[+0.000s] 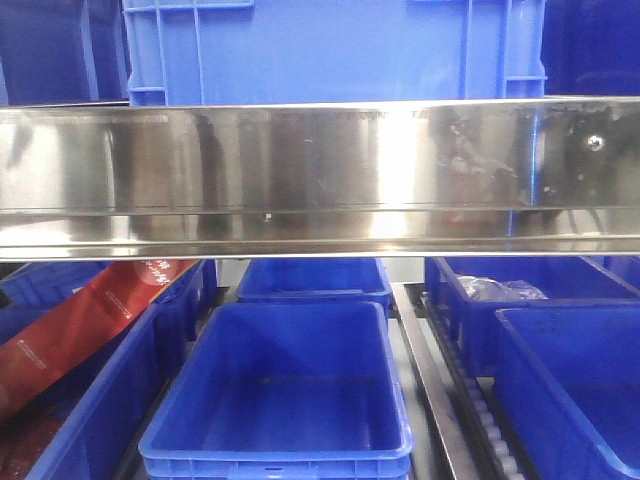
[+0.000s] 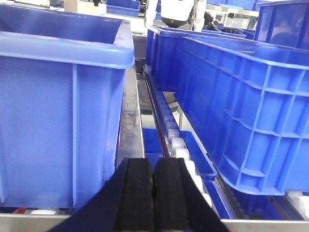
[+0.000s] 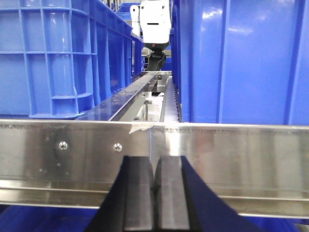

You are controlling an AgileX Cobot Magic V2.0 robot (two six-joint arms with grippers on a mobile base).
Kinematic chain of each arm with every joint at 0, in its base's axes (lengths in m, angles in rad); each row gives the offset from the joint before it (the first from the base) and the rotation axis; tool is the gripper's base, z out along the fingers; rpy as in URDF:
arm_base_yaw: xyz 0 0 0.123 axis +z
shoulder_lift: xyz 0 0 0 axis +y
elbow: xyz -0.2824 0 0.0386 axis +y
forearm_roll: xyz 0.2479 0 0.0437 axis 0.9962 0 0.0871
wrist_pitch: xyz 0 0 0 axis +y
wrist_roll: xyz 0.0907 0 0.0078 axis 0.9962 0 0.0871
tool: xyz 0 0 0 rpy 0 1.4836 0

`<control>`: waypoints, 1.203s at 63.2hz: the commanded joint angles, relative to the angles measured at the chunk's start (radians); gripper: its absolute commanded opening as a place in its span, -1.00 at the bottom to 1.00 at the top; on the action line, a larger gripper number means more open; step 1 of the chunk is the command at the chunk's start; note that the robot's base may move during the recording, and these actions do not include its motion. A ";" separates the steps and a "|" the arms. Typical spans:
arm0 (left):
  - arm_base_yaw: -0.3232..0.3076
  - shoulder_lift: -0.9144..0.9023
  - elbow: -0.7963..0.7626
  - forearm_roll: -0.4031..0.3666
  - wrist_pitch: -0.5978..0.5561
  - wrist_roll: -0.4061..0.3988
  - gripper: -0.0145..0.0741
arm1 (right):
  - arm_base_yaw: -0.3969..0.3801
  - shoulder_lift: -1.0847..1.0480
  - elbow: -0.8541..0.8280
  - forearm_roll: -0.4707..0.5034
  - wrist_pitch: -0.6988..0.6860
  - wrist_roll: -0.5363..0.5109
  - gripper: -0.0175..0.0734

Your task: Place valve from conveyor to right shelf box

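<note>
A broad polished steel shelf beam (image 1: 320,175) is spanning the whole front view, crowding out most of what lies behind it. Below it, I am counting at least five open blue plastic bins; the nearest middle bin (image 1: 280,440) is standing between a steel roller rail (image 1: 440,400) and its neighbours, leaving only narrow gaps. A red printed bag (image 1: 75,325) is leaning in the left bin. My left claw (image 2: 153,193) and right claw (image 3: 154,193) are both sitting pressed together, gripping nothing. No valve is showing anywhere, so I cannot tell its heading.
</note>
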 commanded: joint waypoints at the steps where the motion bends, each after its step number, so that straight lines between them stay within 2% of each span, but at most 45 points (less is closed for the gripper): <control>1: 0.001 -0.008 0.000 -0.006 -0.012 -0.005 -0.92 | -0.005 -0.004 0.003 -0.009 -0.024 0.004 -0.98; 25: 0.001 -0.019 0.008 -0.006 -0.019 -0.005 -0.92 | -0.005 -0.004 0.003 -0.009 -0.024 0.004 -0.98; 31: 0.009 -0.080 0.048 0.003 -0.024 -0.005 -0.92 | -0.005 -0.004 0.003 -0.009 -0.024 0.004 -0.98; 46: 0.069 -0.377 0.296 0.106 -0.038 0.000 -0.92 | -0.005 -0.004 0.003 -0.009 -0.024 0.004 -0.98; 53: 0.069 -0.522 0.397 0.154 -0.038 -0.002 -0.92 | -0.005 -0.004 0.003 -0.009 -0.024 0.004 -0.98; 57: 0.069 -0.592 0.462 0.157 -0.038 -0.044 -0.92 | -0.005 -0.004 0.003 -0.009 -0.024 0.004 -0.98; 61: 0.069 -0.592 0.469 0.165 -0.075 -0.089 -0.92 | -0.005 -0.004 0.003 -0.009 -0.024 0.004 -0.98; 63: 0.069 -0.592 0.469 0.171 -0.037 -0.089 -0.92 | -0.005 -0.004 0.003 -0.009 -0.024 0.004 -0.98; 76: 0.069 -0.592 0.469 0.181 -0.068 -0.089 -0.92 | -0.005 -0.004 0.003 -0.009 -0.024 0.004 -0.98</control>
